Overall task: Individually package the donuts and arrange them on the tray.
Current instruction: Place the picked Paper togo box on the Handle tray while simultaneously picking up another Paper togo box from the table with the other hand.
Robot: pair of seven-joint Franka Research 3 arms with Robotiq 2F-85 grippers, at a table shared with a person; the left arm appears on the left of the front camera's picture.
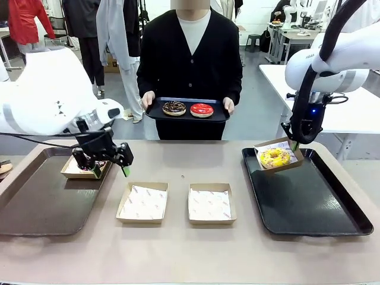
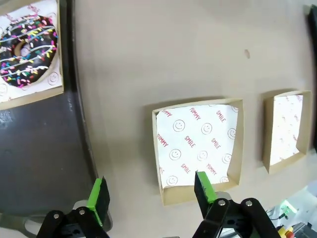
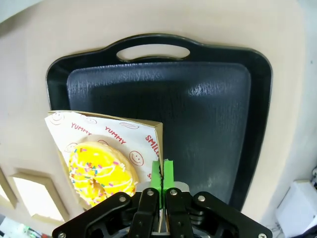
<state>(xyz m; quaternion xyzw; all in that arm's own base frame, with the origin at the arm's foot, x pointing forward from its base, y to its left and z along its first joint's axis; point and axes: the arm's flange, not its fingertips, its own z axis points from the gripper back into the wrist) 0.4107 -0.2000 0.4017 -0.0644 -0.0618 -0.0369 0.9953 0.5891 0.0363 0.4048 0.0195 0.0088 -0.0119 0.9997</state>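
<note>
My right gripper (image 1: 294, 144) is shut on the edge of a cardboard box (image 1: 284, 144) that holds the yellow donut (image 1: 274, 157). The box hangs tilted over the far left corner of the black tray (image 1: 309, 205). In the right wrist view, the pads (image 3: 157, 174) pinch the box wall (image 3: 154, 136) beside the yellow donut (image 3: 101, 173). My left gripper (image 1: 111, 171) is open over the right rim of the brown tray (image 1: 35, 205). Beside it sits a boxed dark sprinkled donut (image 2: 25, 49). Across the table, a person holds a dark tray (image 1: 155, 113) with a brown donut (image 1: 174, 108) and a red donut (image 1: 202, 110).
Two empty paper-lined boxes (image 1: 142, 202) (image 1: 212, 203) lie side by side in the middle of the table. In the left wrist view the nearer empty box (image 2: 198, 144) lies just ahead of my open fingers (image 2: 99, 196). The black tray (image 3: 198, 99) has bare floor beyond the held box.
</note>
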